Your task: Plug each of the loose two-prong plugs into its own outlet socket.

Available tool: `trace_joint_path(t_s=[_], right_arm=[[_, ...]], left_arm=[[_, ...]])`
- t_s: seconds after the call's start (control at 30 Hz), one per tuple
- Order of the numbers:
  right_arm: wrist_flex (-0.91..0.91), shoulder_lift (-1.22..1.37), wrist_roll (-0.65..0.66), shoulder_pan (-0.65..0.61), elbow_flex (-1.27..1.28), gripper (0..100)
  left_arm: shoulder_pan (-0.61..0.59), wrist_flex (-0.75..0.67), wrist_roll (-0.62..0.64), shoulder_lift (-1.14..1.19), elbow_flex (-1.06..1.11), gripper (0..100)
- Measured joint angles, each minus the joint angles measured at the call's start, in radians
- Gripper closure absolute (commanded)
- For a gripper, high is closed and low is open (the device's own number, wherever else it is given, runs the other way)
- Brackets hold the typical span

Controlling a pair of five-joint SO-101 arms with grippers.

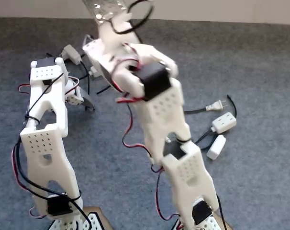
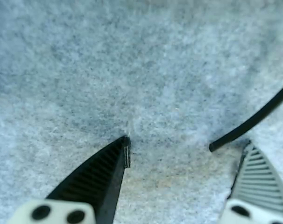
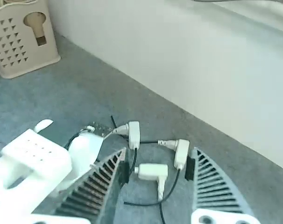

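Note:
My right gripper hangs open above the grey carpet, with three white two-prong plugs beyond its fingertips: one beside the left arm, one near the wall side, and one lying between the fingers' line. In the high view another plug on a black cable lies at the right beside a white outlet socket. My left gripper is open just over bare carpet, holding nothing, with a black cable near its pale finger. In the high view the left gripper sits low at the left.
A white adapter block lies below the socket. A beige perforated basket stands by the pale wall. The left arm's white body is close beside my right gripper. A white plug lies at the far left.

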Motion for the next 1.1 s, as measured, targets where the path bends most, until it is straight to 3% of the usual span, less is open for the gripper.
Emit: trace_joint_path(t_s=[0.1,0.2,0.43,0.57,0.63,0.87,1.1], right_arm=[[0.112,-0.104,0.0,0.003,0.0,80.0],[0.143,-0.203,0.0,0.083,-0.008,80.0],[0.143,-0.342,0.0,0.559,-0.012,80.0],[0.143,-0.417,0.0,0.821,0.212,80.0],[0.143,-0.453,0.0,0.893,0.388,80.0],[0.141,-0.514,0.0,0.924,1.071,80.0],[-0.018,-0.514,-0.002,0.891,1.432,79.6]], left_arm=[[0.0,0.0,0.0,0.0,0.0,64],[0.0,0.0,0.0,0.0,0.0,64],[0.0,-0.008,0.0,0.0,0.0,64],[0.0,-0.009,0.002,0.0,0.0,64],[0.0,-0.009,0.002,0.0,0.0,64],[0.0,-0.009,0.002,0.0,0.0,64],[0.0,-0.009,0.002,0.0,0.0,64]])
